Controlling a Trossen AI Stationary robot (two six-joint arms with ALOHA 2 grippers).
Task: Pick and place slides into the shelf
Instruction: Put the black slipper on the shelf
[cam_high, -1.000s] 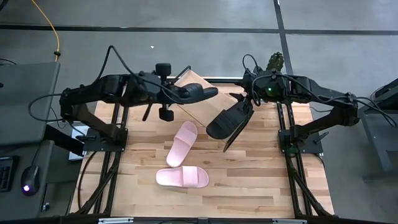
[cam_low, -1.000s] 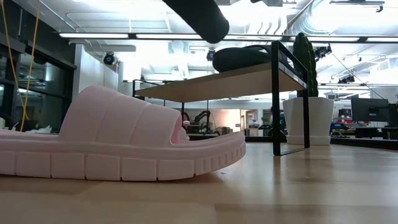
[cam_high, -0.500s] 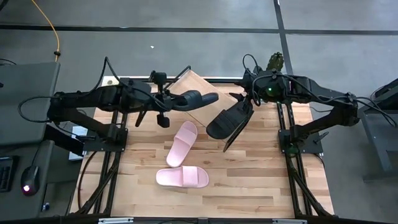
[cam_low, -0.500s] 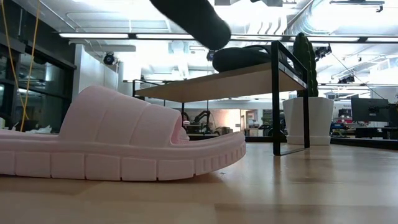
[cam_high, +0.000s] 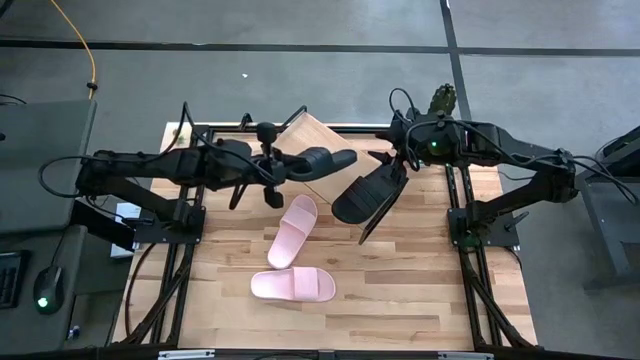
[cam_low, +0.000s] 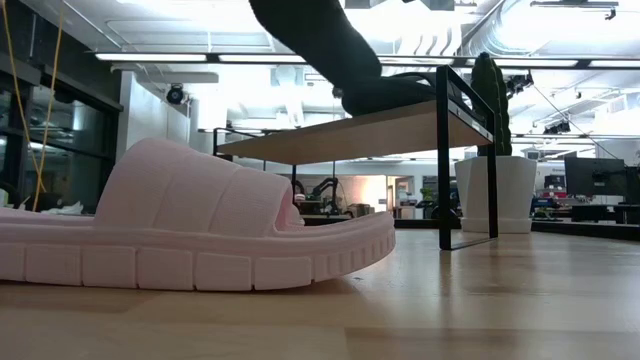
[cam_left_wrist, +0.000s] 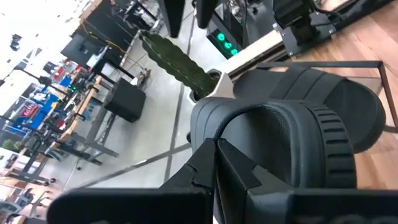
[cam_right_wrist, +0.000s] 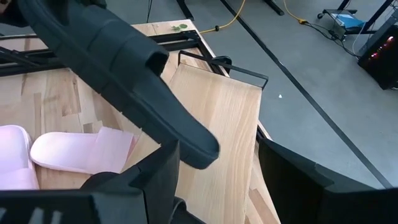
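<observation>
Left pincer (cam_high: 283, 168) is clamped on a matte black slide sandal (cam_high: 322, 161), holding it over the slanted light wooden shelf board (cam_high: 318, 135) on its thin black frame. Right pincer (cam_high: 398, 160) stands half open beside the second black sandal (cam_high: 368, 193), apparently resting on the shelf's lower edge. Two light pink slide sandals (cam_high: 291, 230) lie on the wooden bench (cam_high: 420, 270), close to the shelf.

A white pot (cam_low: 497, 193) holding a tall green cactus (cam_low: 488, 98) stands at the far right corner of the wooden table (cam_high: 400, 290). Left of the table, on a grey side surface, lie a computer mouse (cam_high: 45, 291) and a keyboard (cam_high: 7, 278). A yellow cable (cam_high: 82, 40) trails across the grey floor beyond the table's far left corner.
</observation>
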